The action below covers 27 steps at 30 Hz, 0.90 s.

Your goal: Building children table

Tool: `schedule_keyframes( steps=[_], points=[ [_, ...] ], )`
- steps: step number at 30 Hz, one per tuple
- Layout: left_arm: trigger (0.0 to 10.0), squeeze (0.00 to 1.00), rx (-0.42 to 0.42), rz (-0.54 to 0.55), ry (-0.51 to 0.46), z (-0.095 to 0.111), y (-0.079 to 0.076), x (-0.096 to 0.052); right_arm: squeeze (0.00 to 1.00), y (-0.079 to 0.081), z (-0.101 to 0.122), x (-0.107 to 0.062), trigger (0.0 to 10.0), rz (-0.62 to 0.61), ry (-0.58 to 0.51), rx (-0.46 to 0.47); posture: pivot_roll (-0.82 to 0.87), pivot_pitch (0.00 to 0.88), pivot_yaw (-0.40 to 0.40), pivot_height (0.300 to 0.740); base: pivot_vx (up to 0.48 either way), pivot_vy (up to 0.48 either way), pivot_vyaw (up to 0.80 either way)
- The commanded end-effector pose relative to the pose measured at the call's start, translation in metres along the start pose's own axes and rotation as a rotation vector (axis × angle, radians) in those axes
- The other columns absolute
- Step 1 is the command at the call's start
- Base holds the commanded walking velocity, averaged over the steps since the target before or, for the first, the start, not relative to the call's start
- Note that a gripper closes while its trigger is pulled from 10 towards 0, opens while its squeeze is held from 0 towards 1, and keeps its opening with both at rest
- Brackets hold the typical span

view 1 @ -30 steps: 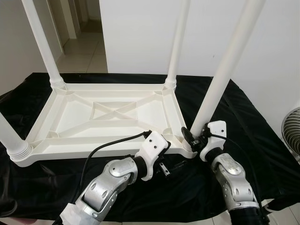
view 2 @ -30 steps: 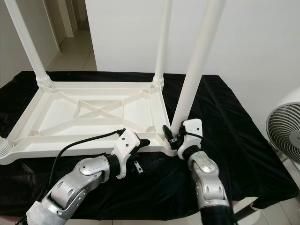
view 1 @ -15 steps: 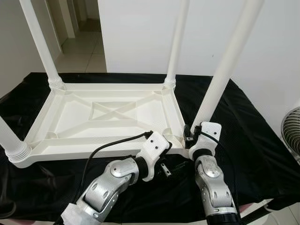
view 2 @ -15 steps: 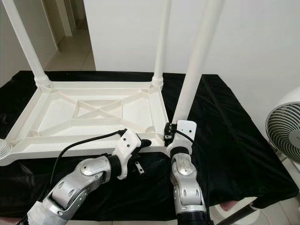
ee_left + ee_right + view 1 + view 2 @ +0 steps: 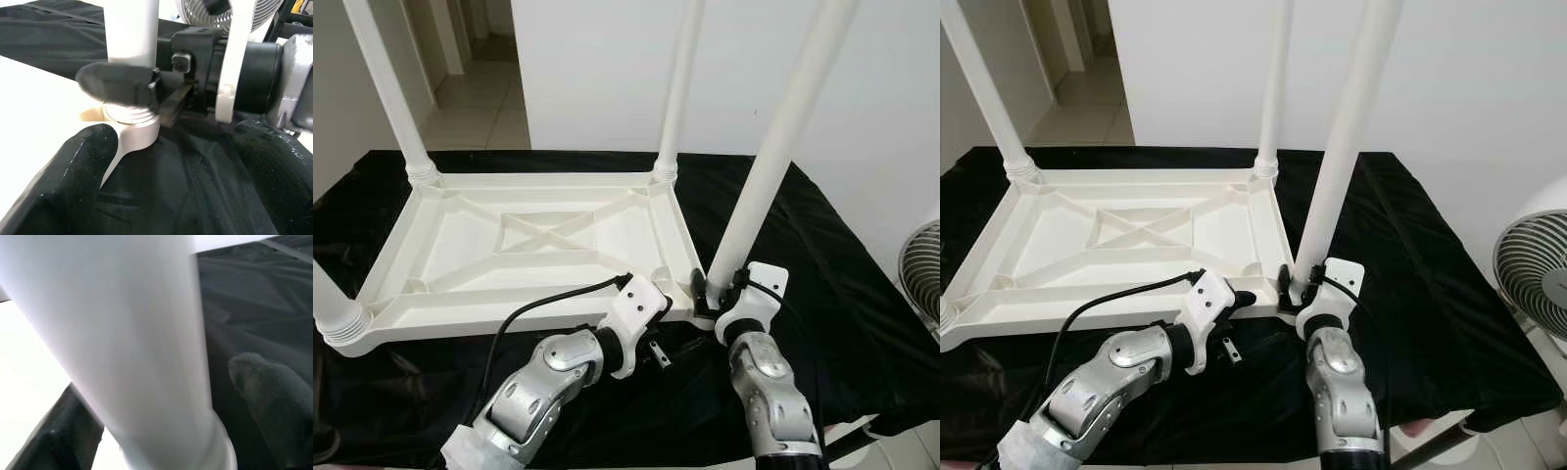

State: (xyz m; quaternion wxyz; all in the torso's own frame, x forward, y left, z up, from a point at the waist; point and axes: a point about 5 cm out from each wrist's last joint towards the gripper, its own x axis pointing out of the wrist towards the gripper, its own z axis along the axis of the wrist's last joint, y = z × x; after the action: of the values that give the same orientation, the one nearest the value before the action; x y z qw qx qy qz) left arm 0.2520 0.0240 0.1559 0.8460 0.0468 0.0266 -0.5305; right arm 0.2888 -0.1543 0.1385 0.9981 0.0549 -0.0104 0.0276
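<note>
A: Where is the children's table (image 5: 538, 245)?

B: Upside down on the black cloth (image 5: 822, 264) that covers the worktop, its ribbed underside facing up. Four white legs stand up from its corners: the far left leg (image 5: 391, 93), the far right leg (image 5: 677, 88), the near left leg (image 5: 335, 304) and the near right leg (image 5: 773, 166).

A: What is the right gripper (image 5: 1295, 284) doing?

B: It sits at the foot of the near right leg, just above the threaded collar. In the right wrist view the leg (image 5: 127, 347) runs between the two black fingers (image 5: 274, 401), one on each side. So the jaws are open around the near right leg.

A: And the left gripper (image 5: 658, 345)?

B: It is at the near edge of the table, close beside that same corner. In the left wrist view one finger (image 5: 63, 181) lies by the white edge, the other over the cloth. The jaws are parted, holding nothing.

A: Anything else nearby?

B: A fan (image 5: 1533, 279) stands past the worktop's right end.
</note>
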Motion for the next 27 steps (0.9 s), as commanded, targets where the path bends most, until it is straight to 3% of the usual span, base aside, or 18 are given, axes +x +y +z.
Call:
schedule_keyframes(
  steps=[1,2,5,7,11,15,20,27],
  points=[
    [10.0,0.00,0.002,-0.030,0.006,-0.001,-0.003,0.001,0.00,-0.011,0.000,-0.004,10.0,0.078,0.002,-0.021,-0.05,0.027,-0.029,0.740,0.000,0.000,0.00],
    [10.0,0.00,0.003,-0.031,0.007,-0.001,-0.002,0.001,0.00,-0.021,-0.001,-0.007,10.0,0.153,0.016,-0.063,-0.05,0.023,-0.027,0.740,0.000,0.000,0.00],
    [10.0,0.00,0.004,-0.031,0.007,-0.001,-0.002,0.001,0.00,-0.027,-0.002,-0.010,10.0,0.202,0.028,-0.089,-0.05,0.023,-0.027,0.740,0.000,0.000,0.00],
    [10.0,0.00,0.005,-0.032,0.010,-0.001,-0.001,0.000,0.00,-0.038,-0.003,-0.012,10.0,0.314,0.053,-0.154,-0.05,0.023,-0.022,0.740,0.000,0.000,0.00],
    [10.0,0.00,0.005,-0.032,0.011,-0.001,-0.001,0.000,0.00,-0.041,-0.003,-0.012,10.0,0.336,0.058,-0.167,-0.05,0.023,-0.022,0.740,0.000,0.000,0.00],
    [10.0,0.00,0.015,-0.036,0.017,-0.001,0.001,-0.001,0.00,-0.052,0.002,0.001,10.0,0.512,0.066,-0.271,-0.04,0.010,-0.012,0.740,0.000,0.000,0.00],
    [10.0,0.00,0.018,-0.036,0.018,-0.001,0.000,-0.001,0.00,-0.051,0.003,0.011,10.0,0.564,0.069,-0.305,-0.03,0.006,-0.013,0.740,0.000,0.000,0.00],
    [10.0,0.00,0.022,-0.034,0.017,0.000,0.001,-0.001,0.00,-0.038,-0.001,0.030,10.0,0.670,0.092,-0.323,-0.02,0.000,-0.013,0.740,0.000,0.000,0.00]
  ],
)
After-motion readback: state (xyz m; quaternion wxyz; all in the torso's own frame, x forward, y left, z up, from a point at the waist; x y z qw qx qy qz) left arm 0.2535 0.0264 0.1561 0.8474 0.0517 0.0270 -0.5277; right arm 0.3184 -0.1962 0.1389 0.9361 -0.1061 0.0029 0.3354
